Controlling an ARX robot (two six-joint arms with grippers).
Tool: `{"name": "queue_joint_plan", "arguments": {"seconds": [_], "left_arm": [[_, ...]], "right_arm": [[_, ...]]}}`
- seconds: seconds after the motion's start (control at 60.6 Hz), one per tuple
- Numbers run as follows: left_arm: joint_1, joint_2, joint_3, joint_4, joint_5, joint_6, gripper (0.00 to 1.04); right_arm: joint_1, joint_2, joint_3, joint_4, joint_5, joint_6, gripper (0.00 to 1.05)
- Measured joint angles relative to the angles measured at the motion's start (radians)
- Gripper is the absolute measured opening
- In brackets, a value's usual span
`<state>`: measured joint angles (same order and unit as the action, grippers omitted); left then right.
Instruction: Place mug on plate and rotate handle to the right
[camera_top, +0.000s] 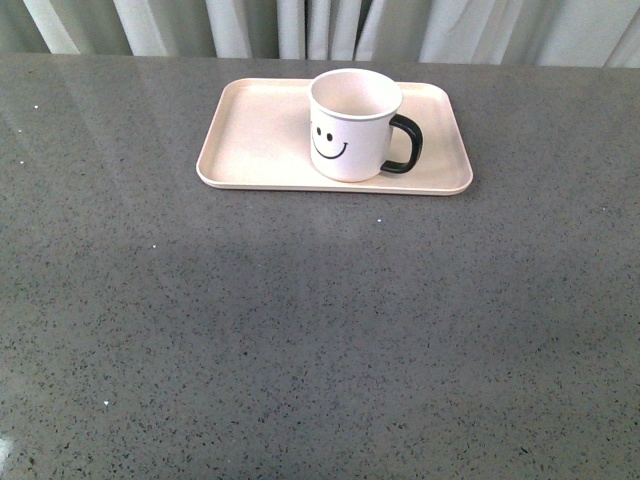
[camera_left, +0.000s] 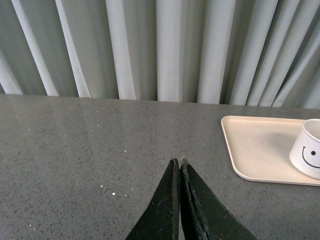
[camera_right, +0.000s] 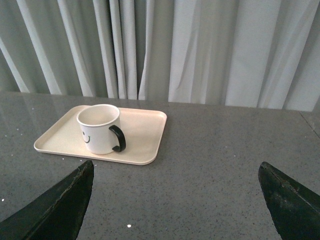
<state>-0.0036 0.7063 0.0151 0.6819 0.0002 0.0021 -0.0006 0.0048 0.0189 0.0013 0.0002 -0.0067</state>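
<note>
White mug (camera_top: 355, 125), smiley on the side, is seen standing upright on the pale pink-cream plate (camera_top: 260, 135). In the front view it's set a bit toward the plate's right half, with the black handle (camera_top: 405, 145) pointed to the right. Neither arm is caught in that view, so the pincers can only be checked from the wrist cams.

From the right wrist, the mug's open mouth and handle are shown, plus only a sliver of the smiley. The right pincer (camera_right: 175, 164) is held wide apart with nothing between its fingers (camera_right: 70, 200). Mug and plate are found ahead of it, well apart, off toward one finger rather than centred on the gap.

From the left wrist, the left pincer (camera_left: 179, 162) is seen pressed together, tips touching, nothing clamped. Just one end of the plate and a cropped bit of the mug with the face are caught ahead and off to one side, and the handle isn't visible there.

Grey speckled table (camera_top: 300, 340) is under everything, with a pale curtain (camera_top: 300, 25) hung behind.
</note>
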Motion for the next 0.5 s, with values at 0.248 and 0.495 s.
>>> {"name": "queue_joint_plan", "arguments": {"seconds": [0.248,0.495], "left_arm": [[0.0,-0.214,-0.002,-0.195,0.0,0.0,0.01],[0.0,-0.369,-0.002,-0.342,0.0,0.0,0.01]], "right_arm": [[0.0,0.0,0.0,0.0,0.0,0.0,0.96],[0.0,0.0,0.0,0.0,0.0,0.0,0.96]]}}
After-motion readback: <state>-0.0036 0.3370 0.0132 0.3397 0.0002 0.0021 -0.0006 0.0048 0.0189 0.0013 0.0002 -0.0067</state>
